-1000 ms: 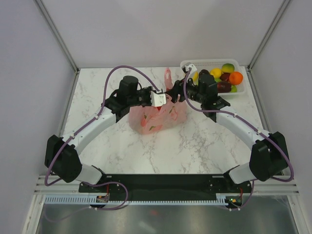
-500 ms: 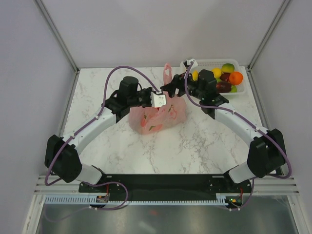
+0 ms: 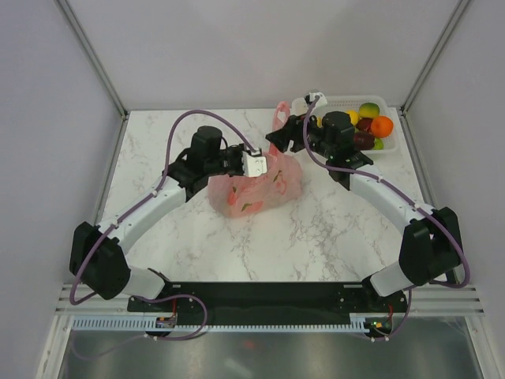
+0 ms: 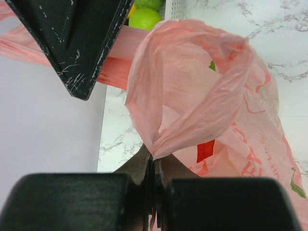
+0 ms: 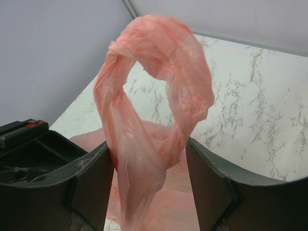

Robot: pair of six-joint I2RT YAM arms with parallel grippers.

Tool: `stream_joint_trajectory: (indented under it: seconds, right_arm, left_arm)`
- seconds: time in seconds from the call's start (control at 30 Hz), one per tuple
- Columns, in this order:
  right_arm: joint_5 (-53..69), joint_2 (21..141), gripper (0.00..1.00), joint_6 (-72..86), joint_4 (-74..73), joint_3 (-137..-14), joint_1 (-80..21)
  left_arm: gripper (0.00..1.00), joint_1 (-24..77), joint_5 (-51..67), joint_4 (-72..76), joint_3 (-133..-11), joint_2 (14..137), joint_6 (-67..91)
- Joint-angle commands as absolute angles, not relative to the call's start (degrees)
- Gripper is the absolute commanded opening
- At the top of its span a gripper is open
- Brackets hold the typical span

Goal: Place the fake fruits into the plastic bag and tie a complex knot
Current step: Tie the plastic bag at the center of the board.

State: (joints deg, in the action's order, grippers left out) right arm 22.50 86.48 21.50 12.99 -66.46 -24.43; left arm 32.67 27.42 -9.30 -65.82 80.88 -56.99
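pink bag point(image 3: 256, 189) on the marble tabletop point(image 3: 316, 233); left jaws pinch one handle point(image 4: 192, 96), right jaws stand spread around the other loop point(image 5: 154, 62).

White-shelled left arm point(image 3: 146, 209) and right arm point(image 3: 387, 199), black joints, looping purple cables point(image 3: 192, 113), matte black pincer fingers point(image 5: 216, 192)

1 overhead view; 2 wrist views close on the plastic bag point(image 4: 202, 96).

- The plastic bag point(image 3: 256, 185) filled the centre of the surface point(image 3: 158, 142), with the left tool point(image 3: 254, 164) and right tool point(image 3: 278, 137) crowding its 12 o'clock side.
- A white basket point(image 3: 355, 99) of fake fruits point(image 3: 381, 126) blocked the 2 o'clock corner.
- Bare marble lay open from 6 to 10 o'clock.
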Motion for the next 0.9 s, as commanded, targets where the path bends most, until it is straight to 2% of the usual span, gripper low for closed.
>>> stream_joint_trajectory:
  seconds: [0.0, 0.47, 0.87]
  right_arm:
    - [21.88, 86.92, 0.66, 22.32, 15.64, -68.82, -24.26]
    - [32.78, 85.61, 0.68, 21.35, 16.79, -67.85, -24.35]
    - [35.42, 83.76, 0.78, 21.27, 15.56, -65.39, -24.43]
  left_arm:
    - [0.02, 32.96, 28.65, -7.73, -65.39, 78.31, -60.29]
    - [0.02, 34.8, 21.01, -9.75, -69.08, 82.0, -62.23]
    - [0.02, 36.3, 14.07, -10.11, -71.37, 84.11, -64.25]
